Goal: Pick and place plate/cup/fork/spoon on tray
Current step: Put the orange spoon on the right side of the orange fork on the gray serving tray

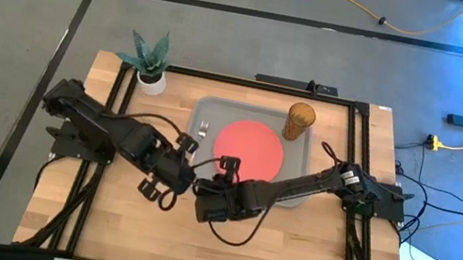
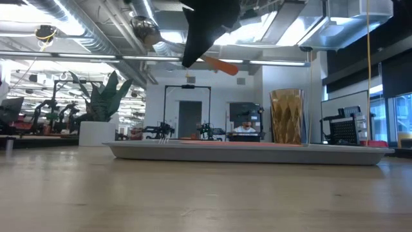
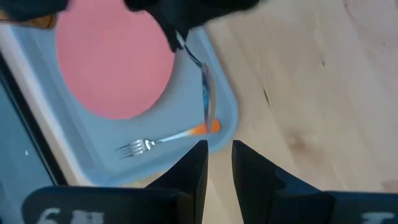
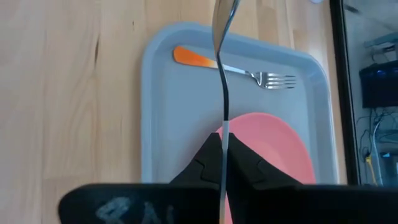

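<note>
Your right gripper (image 4: 222, 163) has its two dark fingers pinched tight on the small silver metal spoon with the orange handle (image 4: 222, 93), and it's holding it up in the air over the near-left corner of the large flat grey rectangular tray with rounded corners (image 1: 207, 109). In the right wrist view the thin shaft runs straight out from between the fingers with the rounded bowl at the far end; in the low view you can see the spoon (image 2: 168, 40) well above the table, bowl to one side and orange handle poking out the other side of the dark gripper. Right below it on the tray lies the small silver-tined fork with an orange handle (image 4: 233, 66), flat along the tray's left end, just beside the flat round coral-red plate (image 1: 248, 148) that sits in the middle of the tray. The translucent amber-brown tumbler cup (image 1: 299, 121) stands upright at the tray's far right corner. Your left gripper (image 3: 216, 163) is hanging just beside the tray's left edge over the bare wooden table (image 1: 288, 245), fingers only a narrow gap apart with nothing between them. A white pot with a green plant (image 1: 152, 62) stands at the table's far left, apart from the tray.
</note>
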You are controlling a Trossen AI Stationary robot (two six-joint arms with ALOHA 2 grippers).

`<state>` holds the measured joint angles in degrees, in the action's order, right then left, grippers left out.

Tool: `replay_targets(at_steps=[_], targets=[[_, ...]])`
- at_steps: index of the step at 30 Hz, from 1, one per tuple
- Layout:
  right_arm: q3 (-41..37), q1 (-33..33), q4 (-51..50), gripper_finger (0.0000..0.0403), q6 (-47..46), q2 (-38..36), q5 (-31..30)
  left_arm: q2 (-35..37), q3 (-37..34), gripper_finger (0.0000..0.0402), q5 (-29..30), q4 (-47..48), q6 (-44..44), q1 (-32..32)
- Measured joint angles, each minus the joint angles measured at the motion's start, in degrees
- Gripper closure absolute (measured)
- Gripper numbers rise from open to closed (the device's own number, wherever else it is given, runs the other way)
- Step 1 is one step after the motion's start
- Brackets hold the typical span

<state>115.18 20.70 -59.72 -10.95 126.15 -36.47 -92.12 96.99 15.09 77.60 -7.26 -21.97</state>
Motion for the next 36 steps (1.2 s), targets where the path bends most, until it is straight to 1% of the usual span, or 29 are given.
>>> replay_targets(at_steps=[4,8,12,17,22,28,31,33,34,36], targets=[[-0.04,0.58,0.02,0.0399,0.96,0.0,-1.51,0.02,-3.33,0.0335,-0.02,-3.26,-1.9,-0.2],[-0.04,0.69,0.04,0.0399,0.97,0.0,-1.61,0.02,-4.8,0.0335,0.02,-6.52,-3.06,-0.16],[-0.04,0.69,0.07,0.0399,0.85,0.0,-1.59,0.04,-5.55,0.0335,-0.21,-8.04,-3.81,-0.16],[-0.09,0.73,0.11,0.0399,0.99,0.0,-1.16,0.04,-7.0,0.0335,-2.08,-8.52,-3.79,-0.03],[-0.09,0.65,0.3,0.0399,0.97,0.0,-1.26,0.04,-8.94,0.0335,0.54,-8.86,-2.09,-0.05],[-0.09,0.69,0.35,0.0399,0.95,-0.02,-1.12,0.04,-9.83,0.0336,0.33,-10.54,-1.86,0.21],[-0.09,0.69,0.35,0.0399,0.93,-0.02,-1.08,0.04,-9.83,0.0351,0.36,-11.51,-1.84,0.37],[-0.09,0.67,0.39,0.0399,0.95,-0.02,-0.96,0.04,-9.83,0.0373,0.37,-11.49,-0.97,0.71],[-0.09,0.67,0.34,0.0399,1.0,-0.02,-0.98,0.04,-9.83,0.0385,0.03,-11.39,-0.29,0.96],[-0.09,0.62,0.37,0.0399,1.37,-0.02,-0.86,0.04,-9.83,0.0393,-1.41,-11.03,0.89,1.63]])
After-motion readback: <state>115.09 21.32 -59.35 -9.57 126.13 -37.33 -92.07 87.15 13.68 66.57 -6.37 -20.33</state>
